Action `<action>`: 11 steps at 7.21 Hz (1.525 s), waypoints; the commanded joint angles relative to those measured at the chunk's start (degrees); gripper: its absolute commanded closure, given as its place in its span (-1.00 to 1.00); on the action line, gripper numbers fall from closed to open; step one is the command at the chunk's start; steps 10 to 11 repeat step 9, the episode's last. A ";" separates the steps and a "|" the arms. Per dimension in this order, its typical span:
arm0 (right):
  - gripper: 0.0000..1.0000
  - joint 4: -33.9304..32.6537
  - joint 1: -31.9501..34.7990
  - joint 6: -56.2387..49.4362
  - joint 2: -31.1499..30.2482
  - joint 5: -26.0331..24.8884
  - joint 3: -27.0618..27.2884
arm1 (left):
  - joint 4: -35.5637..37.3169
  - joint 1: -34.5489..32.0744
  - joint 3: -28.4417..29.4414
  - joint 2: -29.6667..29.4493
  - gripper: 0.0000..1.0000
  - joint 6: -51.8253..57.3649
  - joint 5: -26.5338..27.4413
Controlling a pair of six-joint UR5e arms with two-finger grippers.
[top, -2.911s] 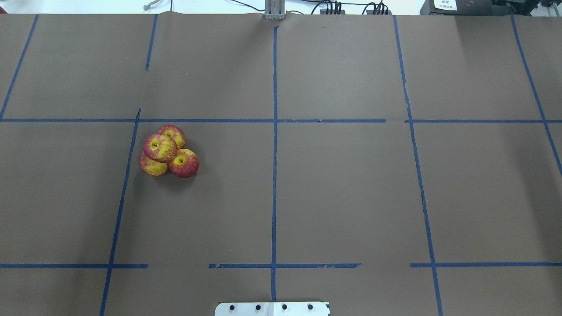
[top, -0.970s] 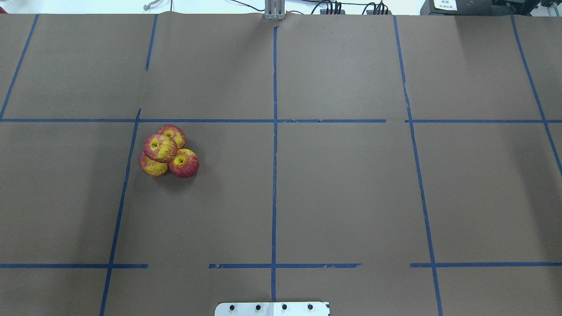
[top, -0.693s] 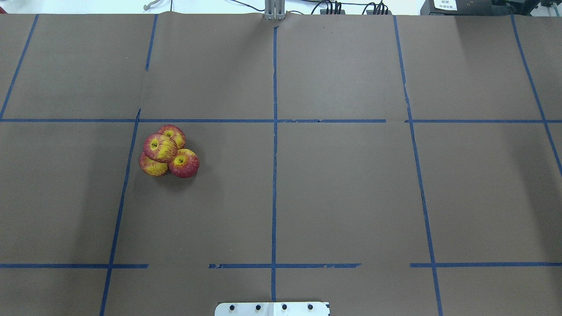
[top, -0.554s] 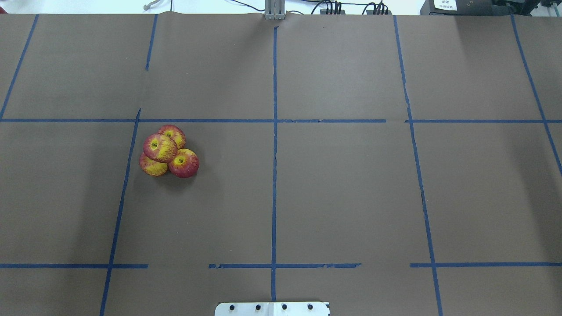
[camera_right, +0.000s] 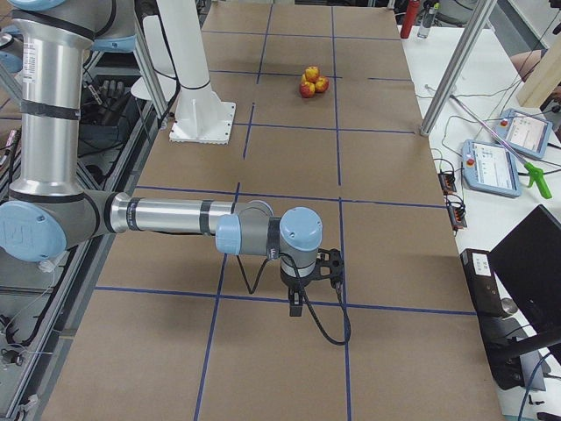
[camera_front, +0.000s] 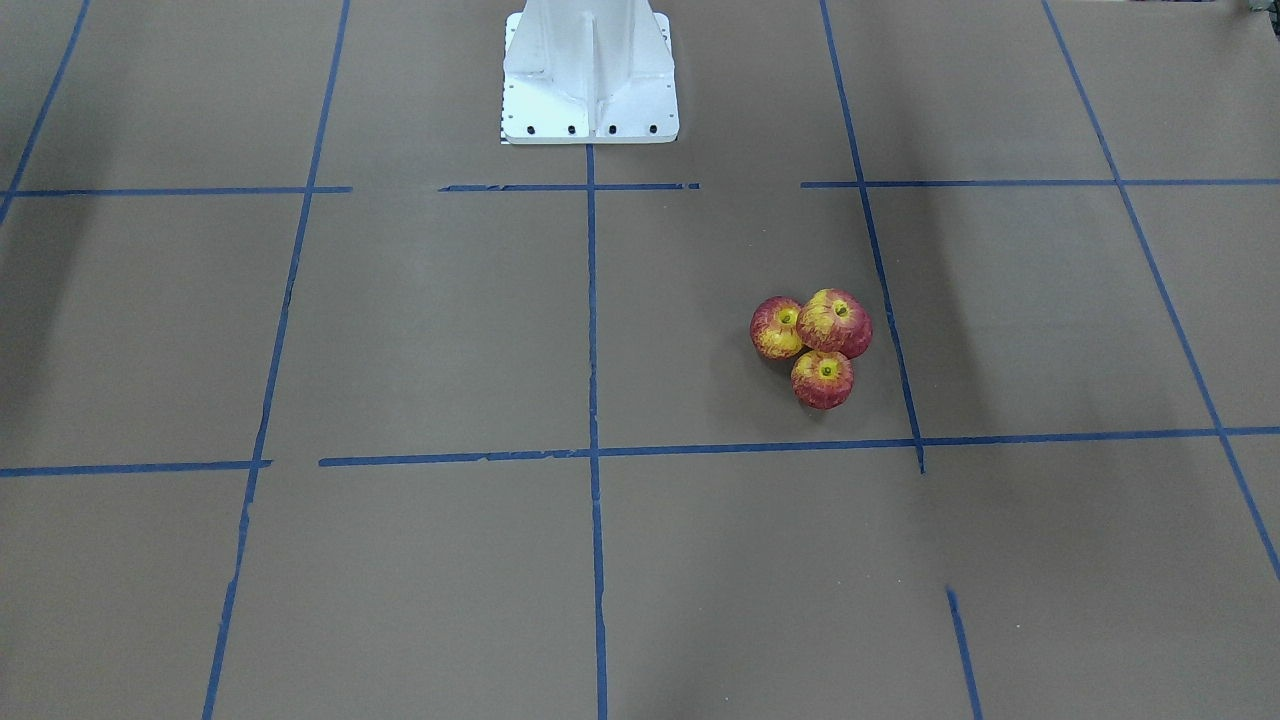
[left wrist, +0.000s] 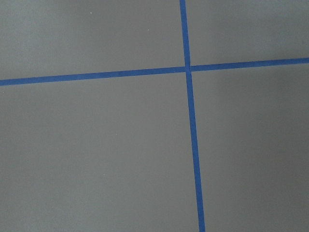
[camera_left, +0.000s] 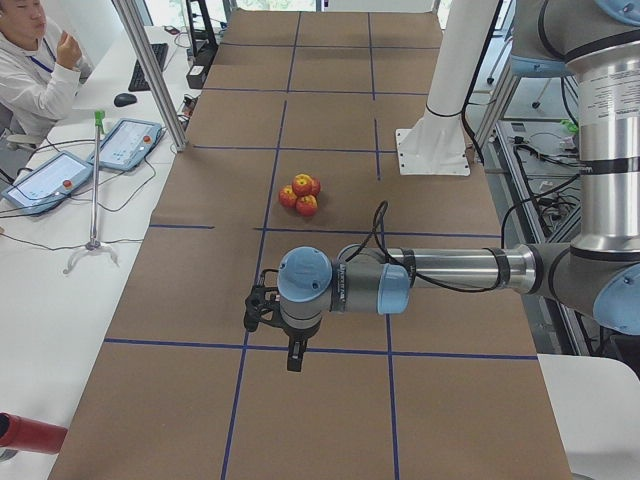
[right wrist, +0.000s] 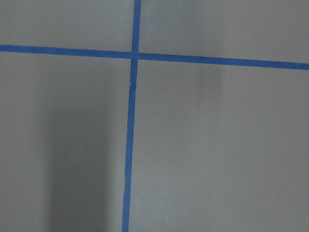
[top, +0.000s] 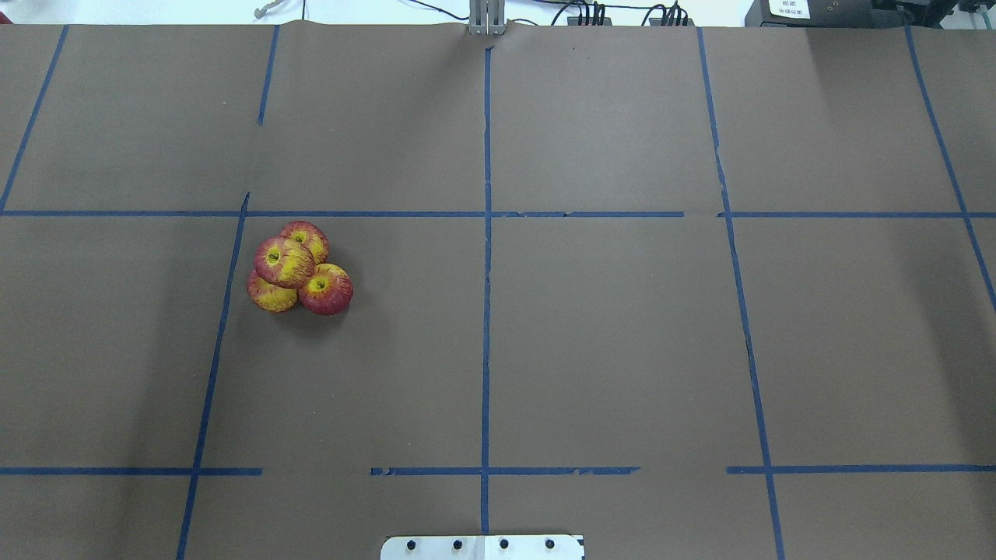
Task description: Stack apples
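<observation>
Four red-and-yellow apples sit in one tight cluster on the brown table. In the overhead view one apple [top: 284, 262] rests on top of three others [top: 326, 289], [top: 271, 294], [top: 305, 236]. The cluster also shows in the front view [camera_front: 835, 322], the left view [camera_left: 302, 193] and the right view [camera_right: 310, 82]. My left gripper [camera_left: 262, 310] hangs over the table's left end, far from the apples. My right gripper [camera_right: 329, 263] hangs over the right end. I cannot tell whether either is open or shut. Both wrist views show only bare paper and tape.
Blue tape lines [top: 485, 233] divide the brown paper into squares. The white robot base [camera_front: 590, 70] stands at the robot-side edge. An operator [camera_left: 35, 70] and tablets [camera_left: 125, 145] are at a side desk. A metal post [camera_left: 150, 70] stands at the table's far edge.
</observation>
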 commanded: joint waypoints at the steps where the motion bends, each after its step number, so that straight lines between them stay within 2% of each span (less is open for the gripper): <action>1: -1.00 0.00 0.00 0.00 0.00 0.00 0.00 | 0.58 0.00 0.51 -1.17 -1.00 -0.07 0.09; 11: -1.00 0.00 0.00 0.00 0.00 0.00 0.00 | 0.23 0.18 0.69 -1.51 -1.00 -0.07 0.00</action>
